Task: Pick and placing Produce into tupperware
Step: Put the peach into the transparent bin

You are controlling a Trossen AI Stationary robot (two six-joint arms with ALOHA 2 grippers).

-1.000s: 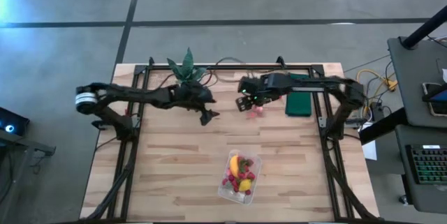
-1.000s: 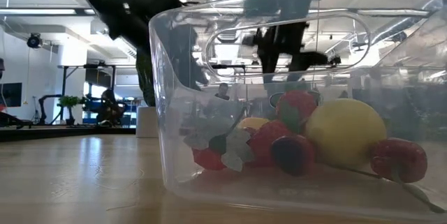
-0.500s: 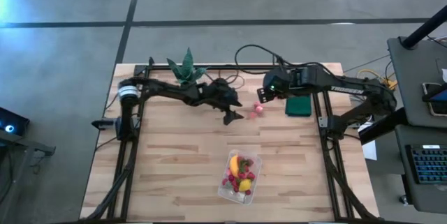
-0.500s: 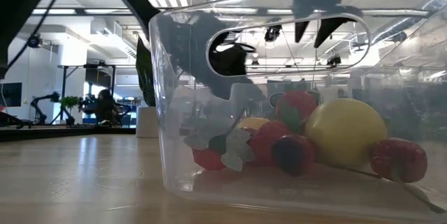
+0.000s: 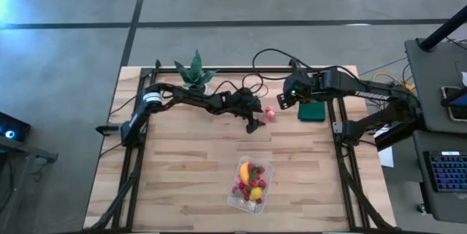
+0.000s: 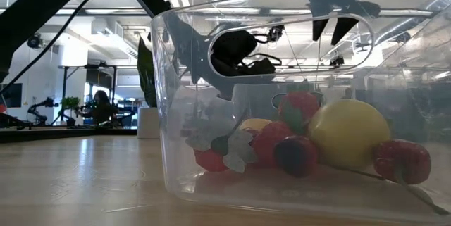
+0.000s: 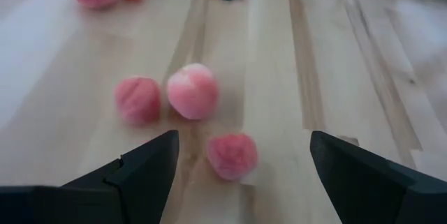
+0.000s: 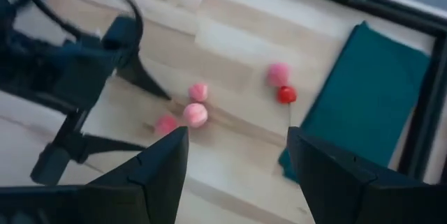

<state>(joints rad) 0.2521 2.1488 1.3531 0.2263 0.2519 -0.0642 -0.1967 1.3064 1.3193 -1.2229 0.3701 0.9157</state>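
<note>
The clear tupperware [image 5: 252,184] sits on the table's near middle. It holds a lemon-like fruit [image 6: 348,134], a banana [image 5: 244,171] and red berries [image 6: 299,106]. Three pink pieces [image 7: 192,91] lie loose on the wood toward the far side [image 5: 268,114]. Another pink piece [image 8: 278,74] and a red one [image 8: 285,95] lie nearer the green rectangle. My left gripper [image 7: 244,144] is open and low over the table [image 5: 252,122]; its fingers stand either side of the nearest pink piece [image 7: 231,155] without touching. My right gripper [image 8: 237,154] is open, raised above and right of the pieces [image 5: 281,100].
A flat dark green rectangle [image 5: 312,108] lies right of the loose pieces, under my right arm. A spiky green plant in a white pot [image 5: 194,71] stands at the far edge by my left arm. Bare wood stretches left and right of the tub.
My left gripper has swept toward the table's right, from the middle to the loose pink pieces, coming down as it went. My right gripper has drawn back from the pieces toward the right and far side. The pink pieces and the tub have stayed put.
</note>
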